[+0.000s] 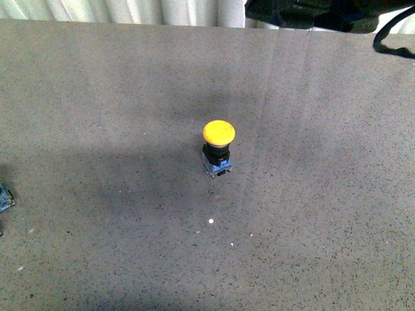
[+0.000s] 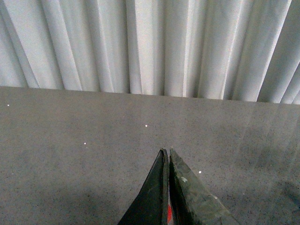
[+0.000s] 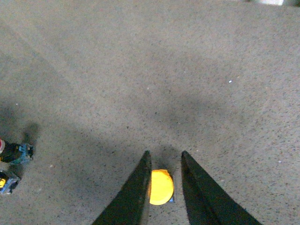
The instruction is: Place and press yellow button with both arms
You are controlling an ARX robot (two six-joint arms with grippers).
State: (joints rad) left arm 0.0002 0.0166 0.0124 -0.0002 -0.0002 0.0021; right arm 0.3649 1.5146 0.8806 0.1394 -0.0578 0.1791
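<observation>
Yellow button [image 1: 218, 149]: we see it standing upright on its small blue-grey base near the middle of the bench [image 1: 97, 97], yellow cap on top, black collar beneath.

Right gripper [image 3: 165, 159]: its two dark fingers are spread, with the yellow cap [image 3: 161, 187] showing in the gap between them. We cannot tell from this angle whether the gripper hangs above the cap or flanks it, and no contact is visible.

Left gripper [image 2: 167, 151]: its fingers are pressed together with only a thin slit between the tips, pinching nothing. It points across bare bench toward the white pleated curtain [image 2: 150, 47] at the far edge.

Left edge of bench: we make out small blue-and-black parts [image 3: 14, 154], one with a red tip, well apart from the button; they are too small to name.

Far right corner: a dark bulk of robot arm [image 1: 305, 14] and a looping black cable [image 1: 389, 42].
</observation>
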